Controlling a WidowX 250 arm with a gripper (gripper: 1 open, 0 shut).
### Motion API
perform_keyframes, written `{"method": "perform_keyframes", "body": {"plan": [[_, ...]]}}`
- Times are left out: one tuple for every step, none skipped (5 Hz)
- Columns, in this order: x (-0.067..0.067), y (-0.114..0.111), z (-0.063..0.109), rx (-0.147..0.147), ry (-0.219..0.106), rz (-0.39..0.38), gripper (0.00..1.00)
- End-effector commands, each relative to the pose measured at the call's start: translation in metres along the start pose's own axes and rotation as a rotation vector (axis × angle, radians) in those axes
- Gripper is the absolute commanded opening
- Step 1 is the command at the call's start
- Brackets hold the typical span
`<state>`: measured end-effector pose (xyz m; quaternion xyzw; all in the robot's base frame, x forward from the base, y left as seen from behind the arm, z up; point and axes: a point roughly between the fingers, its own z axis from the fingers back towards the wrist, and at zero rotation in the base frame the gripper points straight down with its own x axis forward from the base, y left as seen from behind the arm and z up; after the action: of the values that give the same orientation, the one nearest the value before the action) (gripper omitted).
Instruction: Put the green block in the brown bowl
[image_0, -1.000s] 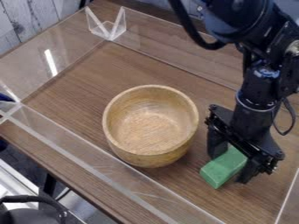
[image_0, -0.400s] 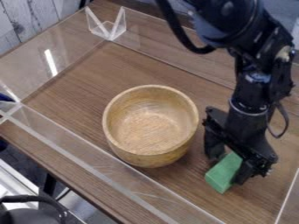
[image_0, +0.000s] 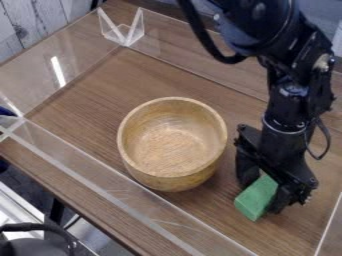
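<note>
Under open end effector (image_0: 267, 188): green blk (image_0: 255, 199), nr brown bowl (image_0: 173, 143).

the flat green block (image_0: 254, 201) lies on the table just beside the round, tan wooden brown bowl (image_0: 173, 144)

And here's the brown wooden desk (image_0: 87, 85), its grain running across the view, with pale reflections along the near side! Ribbed grey material (image_0: 40, 18) fills the upper left corner, dark shadow sits down at lower left, and soft light catches the top!
</note>
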<state>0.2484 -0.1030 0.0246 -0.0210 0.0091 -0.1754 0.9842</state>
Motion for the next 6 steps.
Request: {"method": "perform_keyframes", "body": {"plan": [[0.004, 0.000, 0.004, 0.032, -0.039, -0.013, 1.00], [0.003, -0.001, 0.002, 0.069, -0.052, -0.025, 1.00], [0.000, 0.004, 0.002, 0.054, -0.050, -0.016, 0.00], [-0.006, 0.009, 0.009, 0.042, -0.055, -0.010, 0.00], [-0.012, 0.012, 0.027, 0.074, -0.053, -0.023, 0.00], [-0.019, 0.018, 0.055, 0.113, -0.058, -0.032, 0.00]]}}
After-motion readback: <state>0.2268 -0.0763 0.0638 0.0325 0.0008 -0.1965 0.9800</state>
